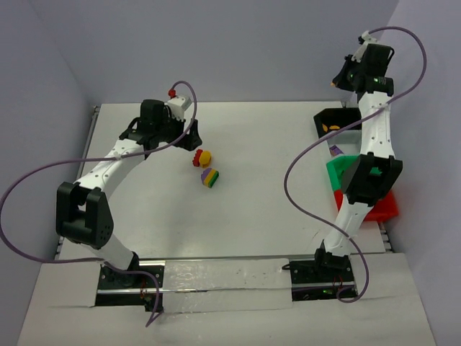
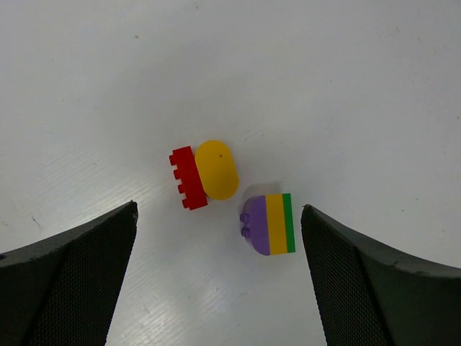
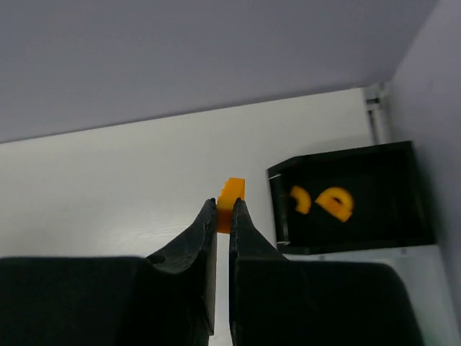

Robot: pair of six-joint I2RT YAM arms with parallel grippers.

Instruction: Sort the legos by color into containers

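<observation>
Right hand [image 3: 222,209], high near the far right corner of the counter [image 1: 274,209], pinches an orange brick [image 3: 231,194] — likely bound for the black bin [image 3: 389,209], which holds orange pieces. Left hand [image 2: 216,216] hovers spread over two mid-counter legos [image 2: 205,173].

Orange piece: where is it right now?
The orange piece is pinched in the right gripper, raised high at the far right; in the right wrist view it shows just left of the black bin.

Bench [image 2: 374,79] matt white, faint ribbing; red brick [image 2: 188,177], yellow piece [image 2: 218,169], striped block [image 2: 271,224], orange brick [image 3: 232,194] smooth plastic; left hand fingers [image 2: 75,285] matt black, fine mesh grain
</observation>
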